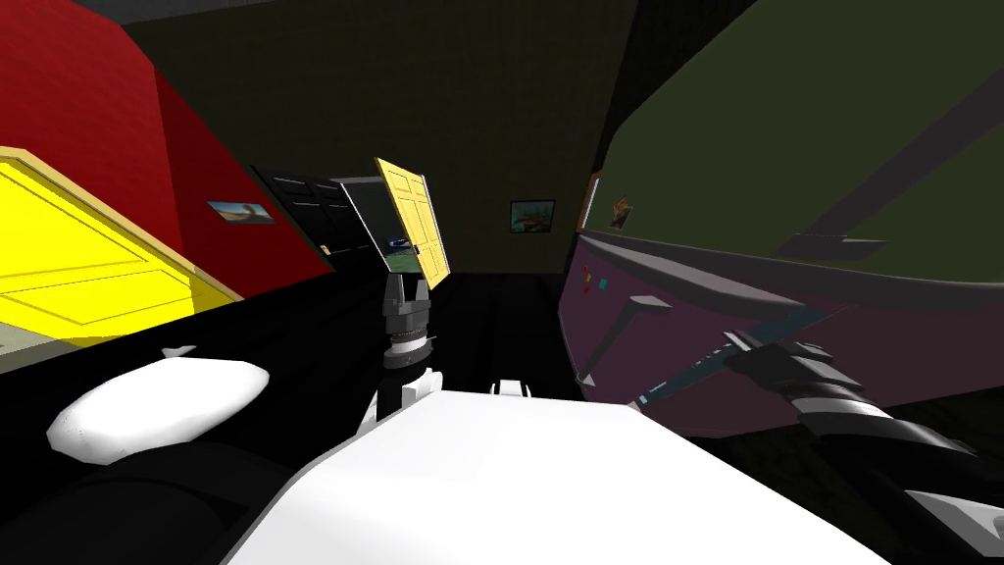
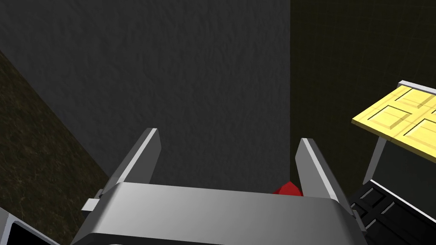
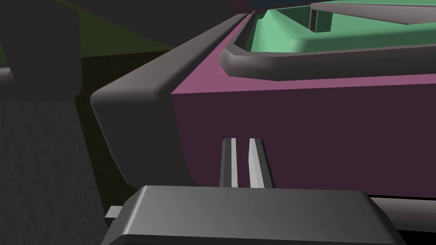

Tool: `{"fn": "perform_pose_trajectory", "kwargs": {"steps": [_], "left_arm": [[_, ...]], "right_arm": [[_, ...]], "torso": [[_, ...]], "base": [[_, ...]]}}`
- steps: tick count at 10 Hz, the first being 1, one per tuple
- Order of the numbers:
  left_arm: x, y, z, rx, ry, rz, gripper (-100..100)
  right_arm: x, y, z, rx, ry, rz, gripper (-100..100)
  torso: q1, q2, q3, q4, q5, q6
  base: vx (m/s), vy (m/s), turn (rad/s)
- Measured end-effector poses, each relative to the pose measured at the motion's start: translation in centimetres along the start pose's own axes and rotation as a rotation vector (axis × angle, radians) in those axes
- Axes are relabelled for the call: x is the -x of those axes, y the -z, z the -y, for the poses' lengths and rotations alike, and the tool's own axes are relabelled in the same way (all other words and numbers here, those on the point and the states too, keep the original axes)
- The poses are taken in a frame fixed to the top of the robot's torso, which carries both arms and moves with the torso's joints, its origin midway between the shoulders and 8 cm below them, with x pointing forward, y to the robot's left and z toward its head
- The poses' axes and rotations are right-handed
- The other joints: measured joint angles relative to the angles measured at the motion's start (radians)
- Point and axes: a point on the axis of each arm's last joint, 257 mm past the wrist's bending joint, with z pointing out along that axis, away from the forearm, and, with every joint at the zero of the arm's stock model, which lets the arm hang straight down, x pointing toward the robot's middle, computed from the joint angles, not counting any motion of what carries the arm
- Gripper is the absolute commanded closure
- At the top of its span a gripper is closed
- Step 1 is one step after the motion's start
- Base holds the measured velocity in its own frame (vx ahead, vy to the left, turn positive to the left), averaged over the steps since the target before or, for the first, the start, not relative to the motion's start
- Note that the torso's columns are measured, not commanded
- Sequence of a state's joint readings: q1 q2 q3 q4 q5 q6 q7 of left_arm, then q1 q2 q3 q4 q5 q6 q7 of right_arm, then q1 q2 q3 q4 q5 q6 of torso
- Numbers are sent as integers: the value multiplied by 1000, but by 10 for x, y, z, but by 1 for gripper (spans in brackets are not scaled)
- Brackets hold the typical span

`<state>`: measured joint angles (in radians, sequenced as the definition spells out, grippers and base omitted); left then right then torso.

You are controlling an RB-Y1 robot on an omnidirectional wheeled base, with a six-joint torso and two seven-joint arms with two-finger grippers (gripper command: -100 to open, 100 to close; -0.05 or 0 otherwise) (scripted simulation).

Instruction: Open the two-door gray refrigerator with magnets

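The refrigerator [image 1: 686,343] stands close on my right, its front drawn dull purple with dark grey trim. Small red, yellow and teal magnets [image 1: 591,281] sit near its far end, and a grey bar handle [image 1: 616,333] lies across the door. My right gripper [image 1: 733,343] is at the door's face on the near side of that handle. In the right wrist view its fingers [image 3: 232,161] are shut side by side against the purple panel [image 3: 306,127], with nothing seen between them. A grey rim [image 3: 127,110] and a green inner surface [image 3: 340,29] show past the panel's edge. My left gripper [image 1: 405,284] is held up ahead of my chest, open [image 2: 228,157] and empty.
A bright yellow door [image 1: 88,265] and a red wall [image 1: 78,98] are on my left. Ahead, a second yellow door [image 1: 417,221] stands ajar beside a black door [image 1: 314,211]. The floor between is dark.
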<state>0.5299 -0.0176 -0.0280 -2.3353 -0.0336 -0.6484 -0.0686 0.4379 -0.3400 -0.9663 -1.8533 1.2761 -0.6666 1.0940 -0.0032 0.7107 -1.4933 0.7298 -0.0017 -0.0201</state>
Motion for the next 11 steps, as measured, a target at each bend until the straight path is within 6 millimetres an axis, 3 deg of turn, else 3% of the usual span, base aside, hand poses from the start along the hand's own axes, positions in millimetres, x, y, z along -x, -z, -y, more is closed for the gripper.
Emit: {"fn": "perform_pose_trajectory", "kwargs": {"steps": [1, 3, 4, 6, 8, 11], "left_arm": [[0, 0, 0, 0, 0, 0, 0], [0, 0, 0, 0, -1, 0, 0], [0, 0, 0, 0, 0, 0, 0], [0, 0, 0, 0, 0, 0, 0], [0, 0, 0, 0, 0, 0, 0], [0, 0, 0, 0, 0, 0, 0]], "right_arm": [[0, 0, 4, -7, 4, -2, -100], [-11, 7, 12, 6, 15, -17, -100], [-14, 10, 9, 12, 10, -26, 100], [-9, 8, -4, 17, -4, -21, 100], [-4, 0, -7, 22, -6, -8, 100], [4, -15, -10, 23, -16, 9, 100]], "torso": [[-12, 2, 2, -2, -7, 5], [-3, 7, 2, 5, 6, 4], [5, 12, 4, 5, 8, 5], [8, 15, 7, 9, 12, 2], [16, 14, 9, 6, 8, 18], [9, 21, 13, 7, 4, 11]], "base": [[33, 78, -104], [53, 47, -92], [-66, -42, 75], [-71, -42, 44], [143, 145, -322], [162, 270, -361]]}}
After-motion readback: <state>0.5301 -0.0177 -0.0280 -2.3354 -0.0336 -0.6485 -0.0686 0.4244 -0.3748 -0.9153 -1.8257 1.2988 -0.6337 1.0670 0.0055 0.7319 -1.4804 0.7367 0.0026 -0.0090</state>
